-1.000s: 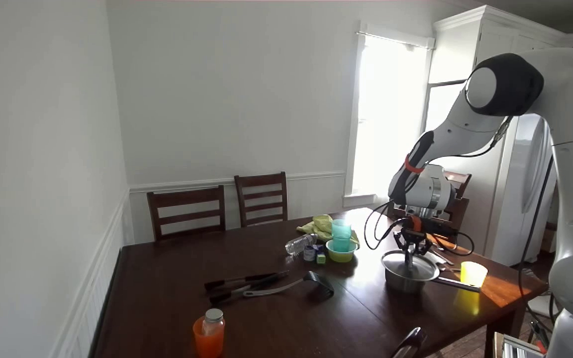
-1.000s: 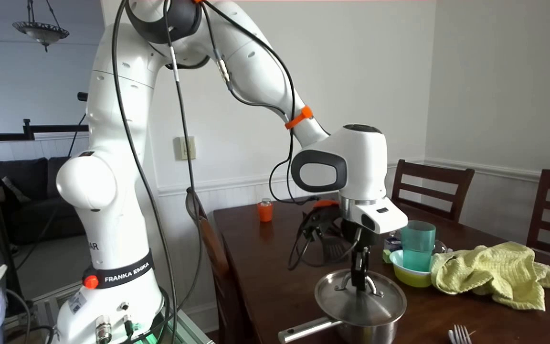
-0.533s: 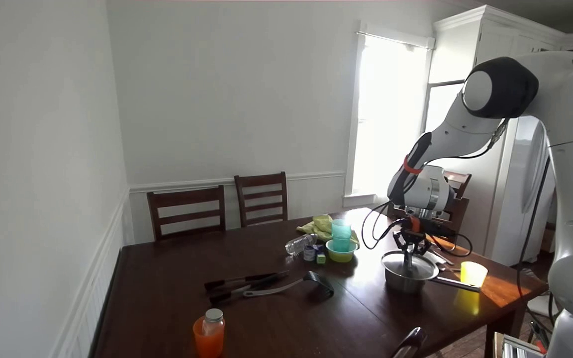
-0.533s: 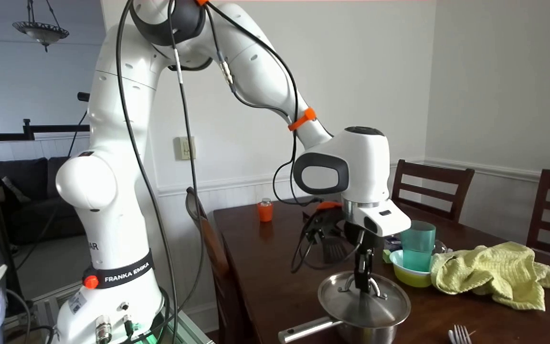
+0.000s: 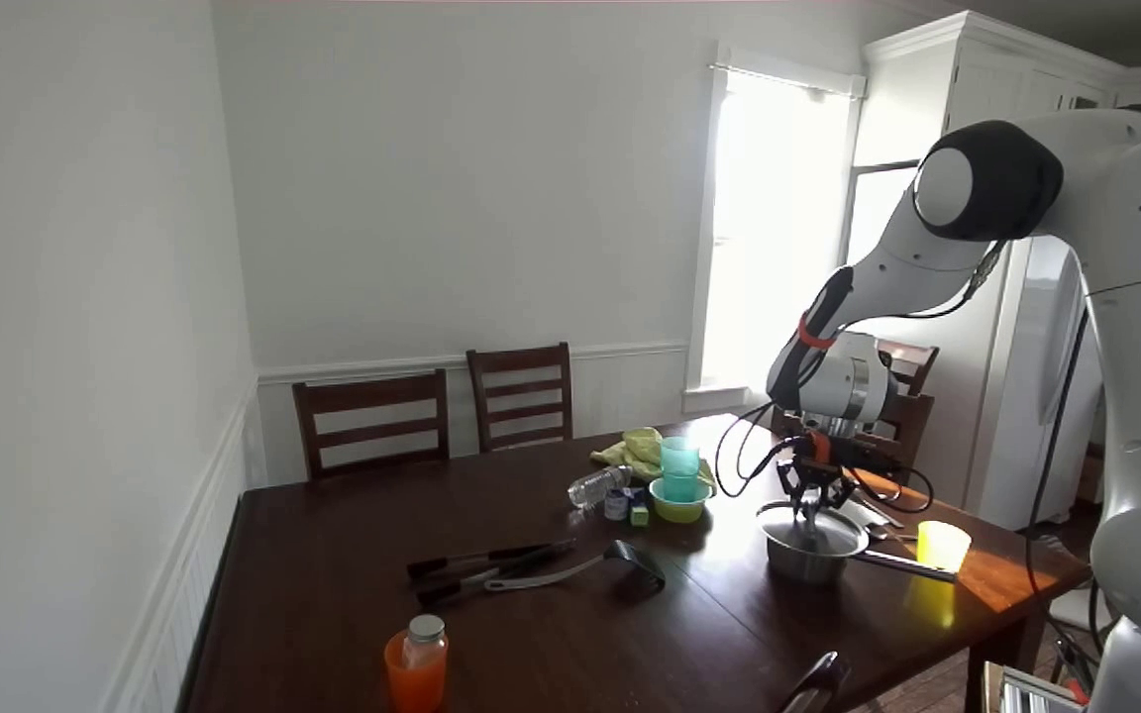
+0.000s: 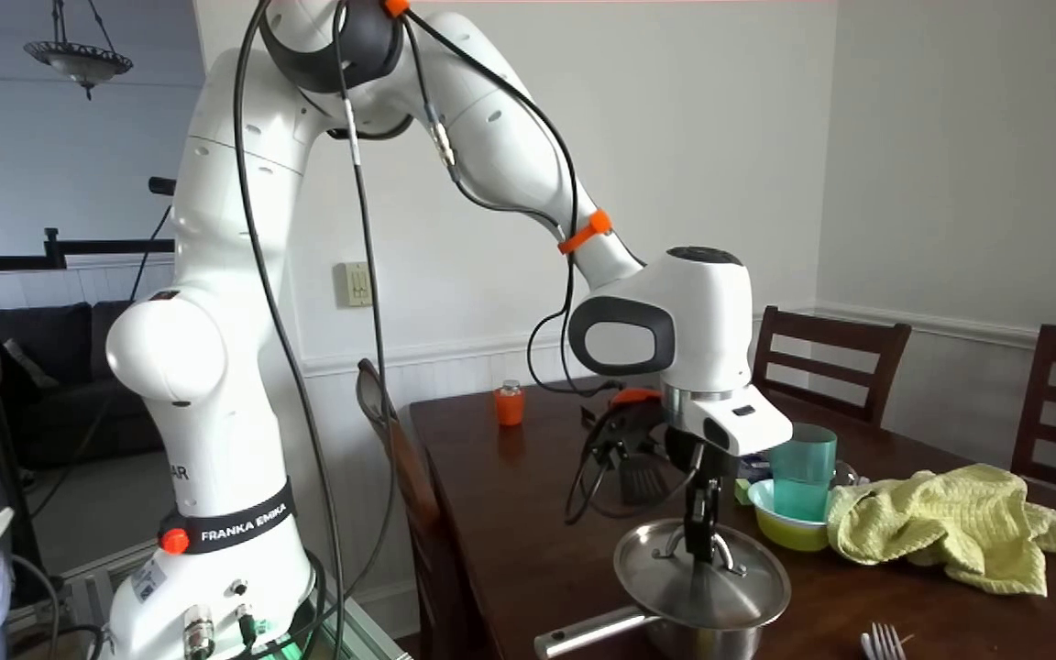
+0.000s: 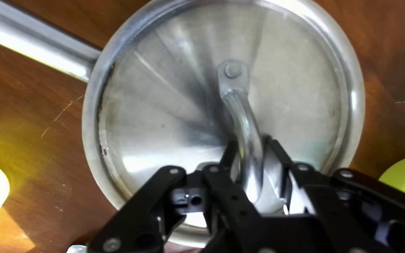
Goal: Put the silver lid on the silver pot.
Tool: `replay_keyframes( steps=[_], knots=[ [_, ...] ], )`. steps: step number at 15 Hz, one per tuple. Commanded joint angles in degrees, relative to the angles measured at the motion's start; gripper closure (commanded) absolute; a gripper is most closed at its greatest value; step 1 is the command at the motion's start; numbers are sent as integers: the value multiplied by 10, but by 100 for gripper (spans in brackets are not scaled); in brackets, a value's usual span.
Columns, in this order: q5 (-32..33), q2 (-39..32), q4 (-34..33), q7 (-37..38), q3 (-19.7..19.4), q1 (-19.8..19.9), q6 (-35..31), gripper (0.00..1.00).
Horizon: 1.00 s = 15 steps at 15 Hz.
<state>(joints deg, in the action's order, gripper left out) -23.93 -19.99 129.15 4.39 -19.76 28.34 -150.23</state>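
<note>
The silver lid (image 6: 739, 591) lies over the silver pot (image 6: 707, 642) and seems to touch its rim; full seating cannot be told. In the wrist view the lid (image 7: 146, 116) covers the whole pot mouth, and the pot's side handle (image 7: 37, 38) sticks out at upper left. Lid (image 5: 833, 535) and pot (image 5: 808, 569) also show in an exterior view. My gripper (image 7: 251, 144) straddles the lid's arched metal handle (image 7: 246, 126), with one finger on each side. A gap shows between the handle and the right finger. The gripper also shows in both exterior views (image 5: 806, 510) (image 6: 700, 550).
A yellow cup (image 5: 943, 545) stands beyond the pot's side handle. A green bowl (image 6: 789, 530) with a teal cup (image 6: 803, 472) and a yellow cloth (image 6: 959, 527) are nearby. Dark utensils (image 5: 491, 569), an orange cup (image 5: 417, 678) and a fork (image 6: 883, 642) are on the table.
The lid and gripper have shifted slightly, leftward in one exterior view and rightward in another. The fingers have spread a little apart around the lid's handle. The pot has not moved.
</note>
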Motion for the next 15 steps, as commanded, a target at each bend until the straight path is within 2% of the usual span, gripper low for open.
replay_keyframes(
  steps=[1, 4, 7, 15],
  knots=[
    [5, -14, -15, -1, -2, 10, 13, 42],
    [10, -13, -15, 3, -10, 10, 17, 19],
    [7, -13, -16, -1, -10, 13, 24, 1],
    [49, 17, -3, 26, -32, -7, 25, 0]
  ],
)
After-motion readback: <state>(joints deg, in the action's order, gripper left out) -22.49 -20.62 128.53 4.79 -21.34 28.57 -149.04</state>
